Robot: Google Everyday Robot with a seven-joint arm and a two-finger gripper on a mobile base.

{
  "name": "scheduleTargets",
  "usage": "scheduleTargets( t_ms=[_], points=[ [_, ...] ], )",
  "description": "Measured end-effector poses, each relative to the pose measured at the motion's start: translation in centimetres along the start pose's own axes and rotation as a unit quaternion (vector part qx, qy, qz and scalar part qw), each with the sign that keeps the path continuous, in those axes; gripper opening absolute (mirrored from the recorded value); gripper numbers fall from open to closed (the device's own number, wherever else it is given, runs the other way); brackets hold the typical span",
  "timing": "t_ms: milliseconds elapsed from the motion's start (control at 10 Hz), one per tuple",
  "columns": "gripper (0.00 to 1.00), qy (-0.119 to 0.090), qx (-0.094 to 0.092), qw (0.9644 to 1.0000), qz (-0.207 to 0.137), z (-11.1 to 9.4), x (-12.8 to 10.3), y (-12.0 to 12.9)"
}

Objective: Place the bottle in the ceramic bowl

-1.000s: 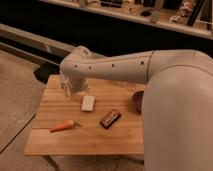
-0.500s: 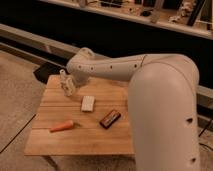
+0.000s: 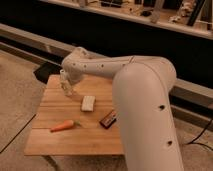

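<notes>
Pincer (image 3: 67,88) hangs over the far left corner of your wooden counter (image 3: 75,142), pointing down at the end of the white arm (image 3: 100,67). That arm reaches across from its bulky near segment, which fills the right side of your view. Whether the pincer is apart, together or clamped on something, you cannot tell: its tip is a pale blur close above the wood. The bottle stands there by the pincer, though you cannot tell whether it is held, and it shows nowhere else on the counter. The ceramic bowl is out of your sight, since the arm covers the counter's right side. Near the middle of the counter lies a flat white rectangular block (image 3: 88,103), well apart from the pincer. A dark rectangular bar (image 3: 108,119) lies just to the right of the block and nearer to you, set at a slant, with its right end at the edge of the arm. A carrot (image 3: 64,125) lies toward the front left, orange, with its leafy end pointing right toward the bar.
</notes>
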Motion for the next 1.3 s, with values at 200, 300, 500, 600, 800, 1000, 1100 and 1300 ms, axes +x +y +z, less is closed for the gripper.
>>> scheduleTargets(
  t_ms=[200,300,500,600,800,1000,1100,1300],
  points=[
    [0.65,0.015,-0.014,0.9978,-0.063,0.6,-0.8,0.2],
    [0.65,0.021,-0.018,0.9955,-0.091,0.8,-1.2,-0.2],
    [0.65,0.027,-0.014,0.9921,-0.121,0.9,-2.2,-1.6],
    [0.65,0.030,-0.010,0.9914,-0.127,1.0,-2.7,-2.6],
    [0.65,0.034,-0.015,0.9908,-0.130,1.5,-3.7,-3.9],
    [0.65,0.042,-0.034,0.9897,-0.132,2.1,-4.2,-3.8],
    [0.65,0.046,-0.048,0.9887,-0.135,2.3,-4.4,-3.4],
    [0.65,0.059,-0.080,0.9847,-0.143,2.7,-4.5,-2.5]
  ],
)
